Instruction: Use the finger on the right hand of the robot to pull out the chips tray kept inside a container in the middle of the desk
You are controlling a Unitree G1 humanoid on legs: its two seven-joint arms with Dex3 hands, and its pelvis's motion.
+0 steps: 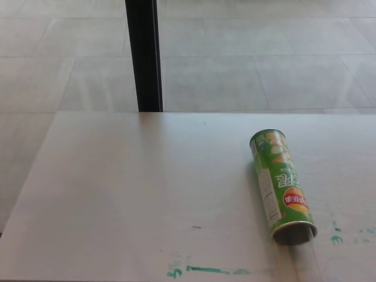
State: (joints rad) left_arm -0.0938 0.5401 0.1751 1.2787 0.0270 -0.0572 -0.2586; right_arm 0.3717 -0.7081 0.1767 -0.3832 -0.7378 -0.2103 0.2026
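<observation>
Container (282, 186) lies on desk's (135, 188) right side.

No part of the robot's body is showing in the head view: neither the left robot hand nor the right robot hand, nor any forearm or wrist, is appearing.

Black post (144, 56) running off top edge. Desk (117, 194) getting cut by bottom and right edges. Container (282, 185) mouth facing camera, interior too dark to tell contents. Clear tray faintly showing, blurring out below mouth.
</observation>
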